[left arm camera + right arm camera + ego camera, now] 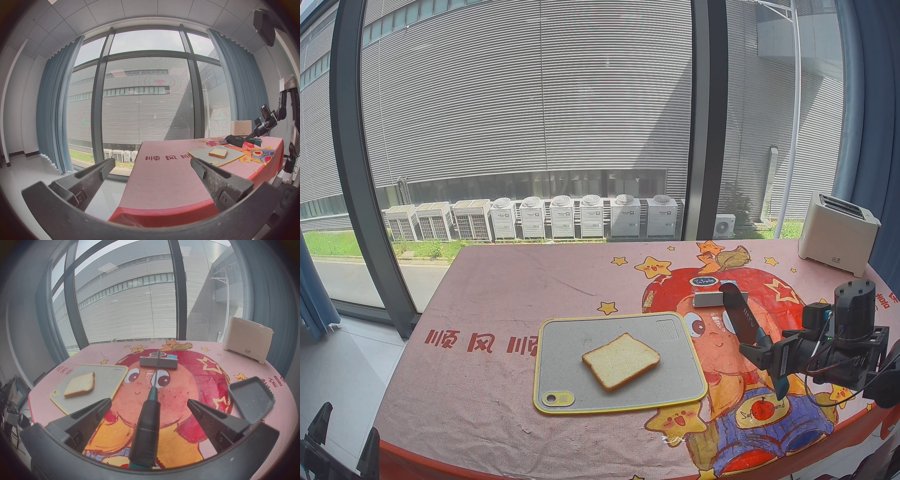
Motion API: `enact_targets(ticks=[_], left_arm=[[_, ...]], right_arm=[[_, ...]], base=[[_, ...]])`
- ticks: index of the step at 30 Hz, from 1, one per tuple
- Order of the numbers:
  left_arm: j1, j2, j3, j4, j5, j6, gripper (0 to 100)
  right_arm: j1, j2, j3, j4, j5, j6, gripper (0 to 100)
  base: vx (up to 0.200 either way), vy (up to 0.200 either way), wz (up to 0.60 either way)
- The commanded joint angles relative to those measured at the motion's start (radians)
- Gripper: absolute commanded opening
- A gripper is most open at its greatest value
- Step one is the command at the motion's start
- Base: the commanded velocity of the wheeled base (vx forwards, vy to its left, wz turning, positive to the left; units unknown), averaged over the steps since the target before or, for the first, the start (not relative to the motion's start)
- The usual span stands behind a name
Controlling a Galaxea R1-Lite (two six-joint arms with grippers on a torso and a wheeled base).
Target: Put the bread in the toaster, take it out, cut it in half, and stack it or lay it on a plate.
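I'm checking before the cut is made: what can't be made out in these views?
Toaster slots' insides: head view, hidden by its own walls.
Knife handle end: right wrist view, cut off by the bottom edge, so the right gripper's hold is unclear.
Bread underside: every view, hidden against the cutting board.

Head camera: mounted high, facing forward and down across the table (487,387) toward the window (531,94), with the cutting board (569,356) close and central and the toaster (837,234) at far right. Left wrist camera: low, off the table's left end and well back, facing the window. Right wrist camera: just above the table's near right part, facing the window along the knife (147,427); all three views share the cutting board, bread slice (620,360) and toaster.
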Motion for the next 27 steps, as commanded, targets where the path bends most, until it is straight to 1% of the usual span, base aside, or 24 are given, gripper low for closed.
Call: enact_targets(ticks=[1,4,13,18,27], left_arm=[[0.0,-0.016,0.018,0.0,0.0,0.0,100],[0.0,-0.016,0.018,0.0,0.0,0.0,100],[0.0,-0.016,0.018,-0.002,0.0,0.0,100],[0.0,-0.016,0.018,0.0,0.0,0.0,100],[0.0,-0.016,0.018,0.0,0.0,0.0,100]], right_arm=[[0.018,0.057,0.018,-0.01,-0.005,0.0,100],[0.018,0.067,0.031,-0.012,-0.005,0.0,100],[0.018,0.066,0.024,-0.015,-0.006,0.0,100],[0.018,0.072,0.029,-0.047,-0.006,0.0,100],[0.019,0.072,0.031,-0.047,-0.008,0.001,100]], base=[[0.0,0.0,0.0],[0.0,0.0,0.0],[0.0,0.0,0.0],[0.0,0.0,0.0],[0.0,0.0,0.0]])
